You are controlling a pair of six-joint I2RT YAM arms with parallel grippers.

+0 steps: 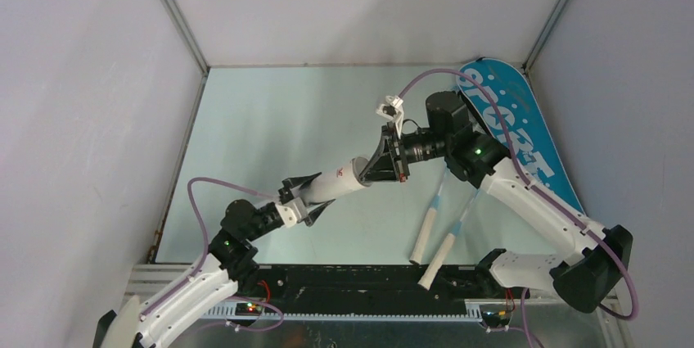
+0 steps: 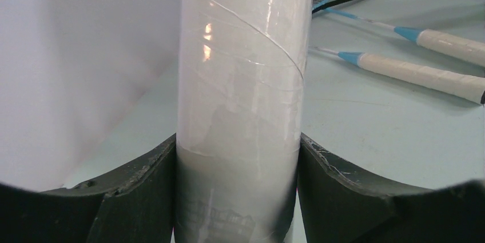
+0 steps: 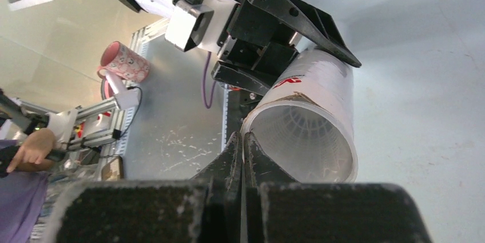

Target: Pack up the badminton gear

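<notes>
Left pincer (image 1: 308, 197) pinches the long white tube (image 1: 337, 184) near one end; my right pincer (image 3: 242, 146), pressed together, sits at the rim of its open mouth; two rackets (image 1: 426, 236) lie at 4 o'clock; blue SPORT bag (image 1: 511, 119) at 2 o'clock.

a: left side?
b: reaching forward and rightward, clamping the tube (image 1: 335, 185) in the left gripper (image 1: 308, 198), fingers wide on both flanks.
a: right side?
b: folding inward across the middle, right gripper (image 3: 243, 140) pinched closed, tips just beside the tube's rim.
</notes>
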